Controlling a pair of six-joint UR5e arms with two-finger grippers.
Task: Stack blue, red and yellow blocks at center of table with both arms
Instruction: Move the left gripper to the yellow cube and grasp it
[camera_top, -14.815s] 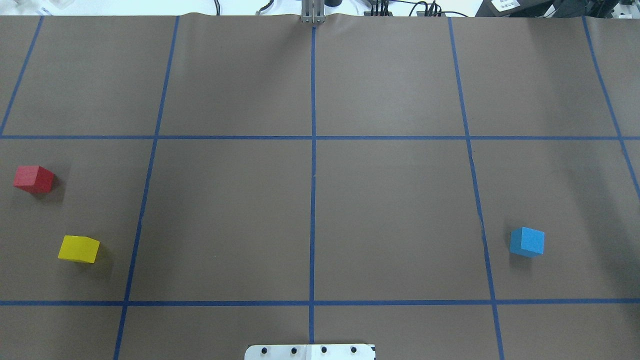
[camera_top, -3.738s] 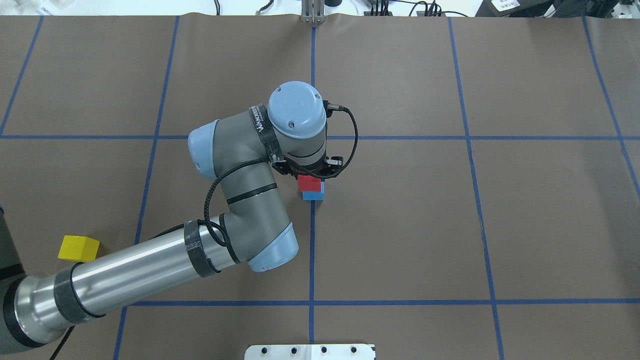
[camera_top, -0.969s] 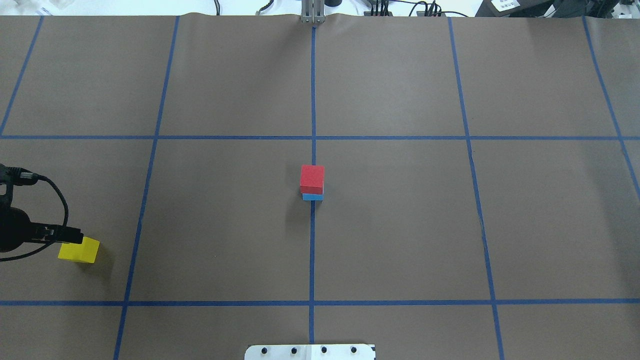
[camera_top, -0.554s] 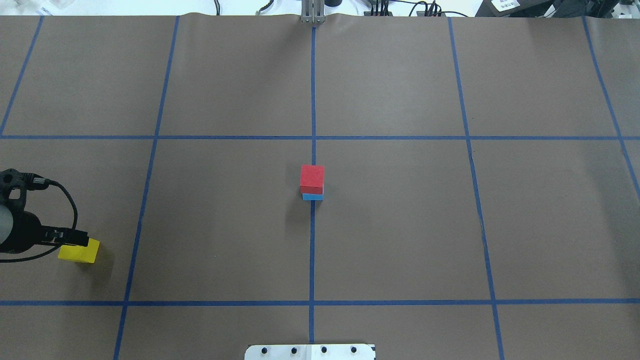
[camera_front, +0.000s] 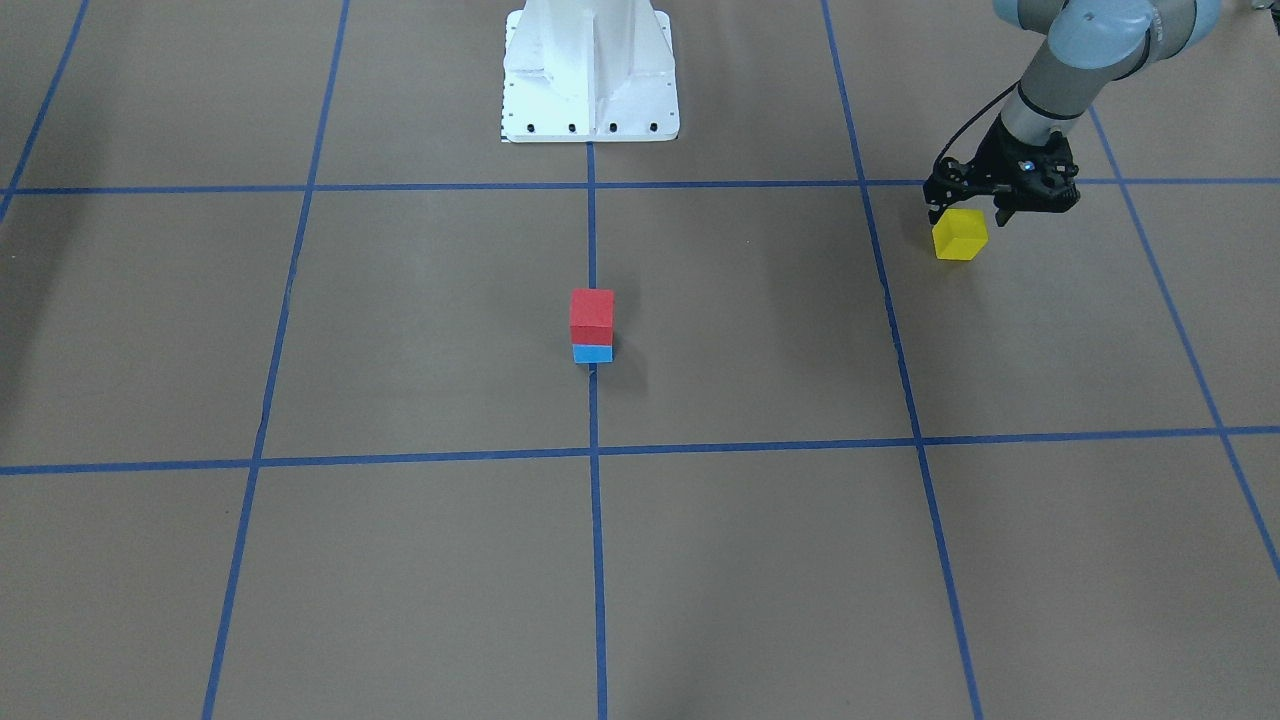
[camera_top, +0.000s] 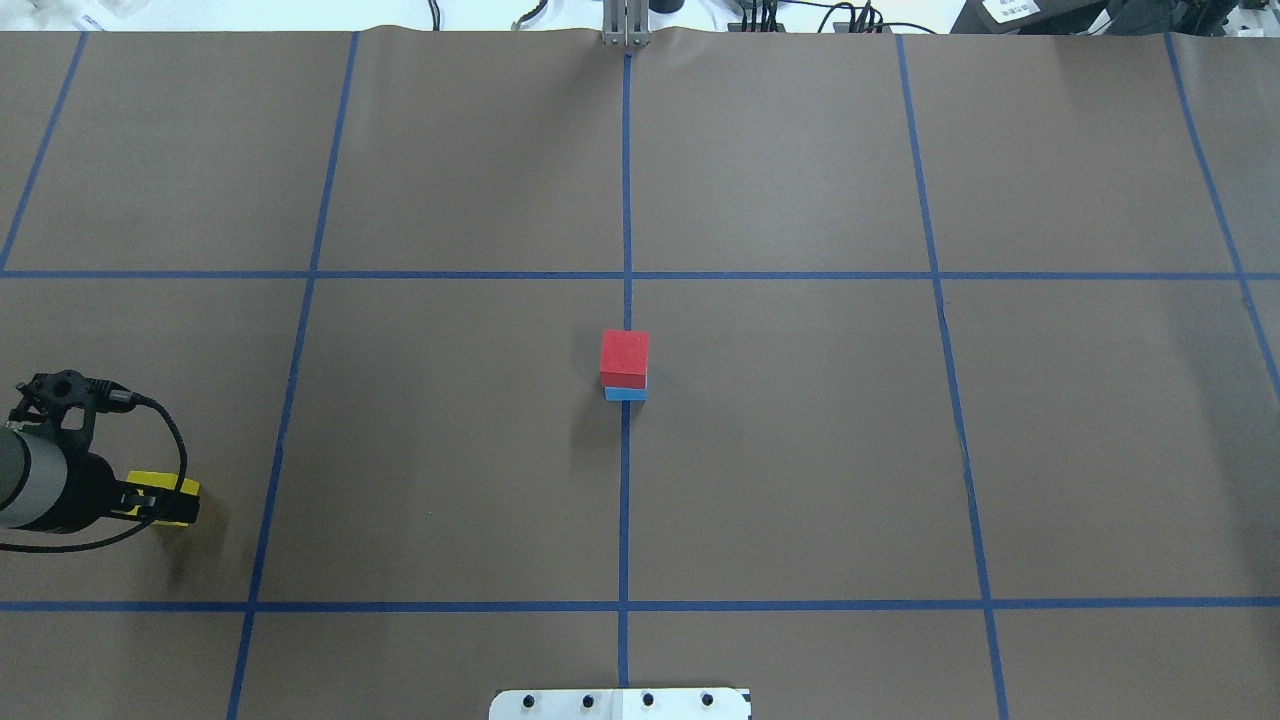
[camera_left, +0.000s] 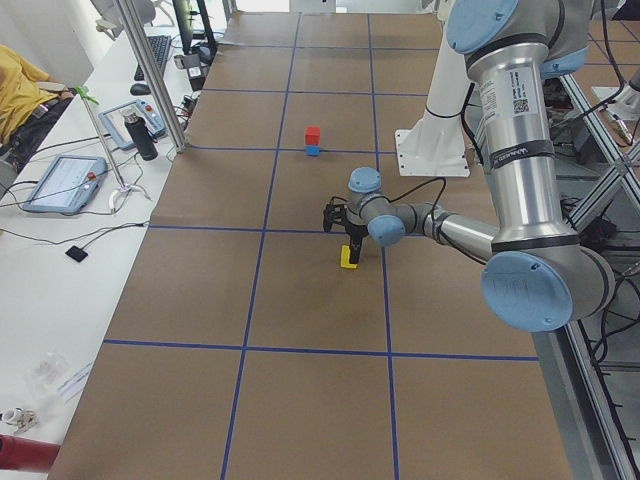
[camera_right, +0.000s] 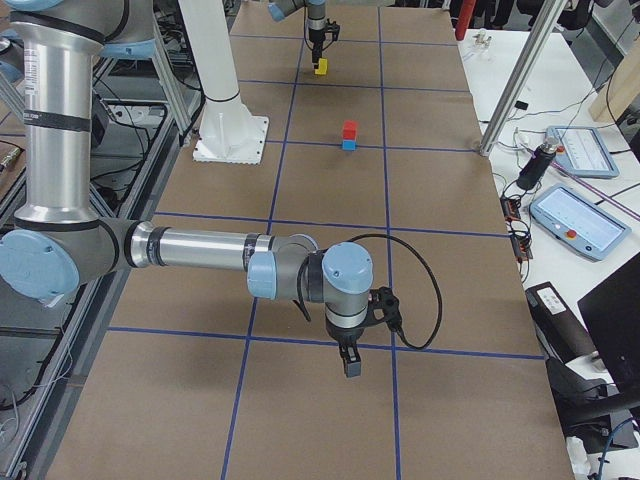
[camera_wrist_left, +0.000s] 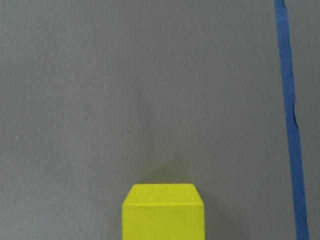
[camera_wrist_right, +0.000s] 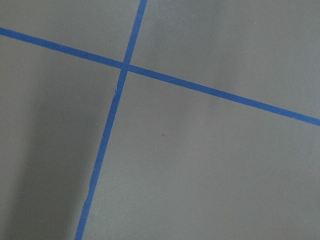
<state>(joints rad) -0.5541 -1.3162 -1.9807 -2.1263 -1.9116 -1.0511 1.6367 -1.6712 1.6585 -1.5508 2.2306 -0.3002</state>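
A red block (camera_top: 625, 355) sits on a blue block (camera_top: 625, 394) at the table's centre; both also show in the front view, red (camera_front: 592, 315) on blue (camera_front: 592, 353). The yellow block (camera_top: 160, 481) lies at the near left and shows in the front view (camera_front: 960, 237) and at the bottom of the left wrist view (camera_wrist_left: 163, 212). My left gripper (camera_top: 150, 500) hovers over the yellow block, open, with its fingers straddling the block in the front view (camera_front: 968, 212). My right gripper (camera_right: 350, 368) shows only in the exterior right view, over bare table; I cannot tell whether it is open or shut.
The white robot base (camera_front: 590, 70) stands at the table's near edge. Blue tape lines (camera_top: 626, 480) divide the brown table into squares. A metal post (camera_top: 626, 25) stands at the far edge. Tablets (camera_right: 570, 215) lie on the side bench.
My left gripper has moved right and toward the robot's side, from beside the yellow block to over it. The red-on-blue stack has been built at the table's centre.
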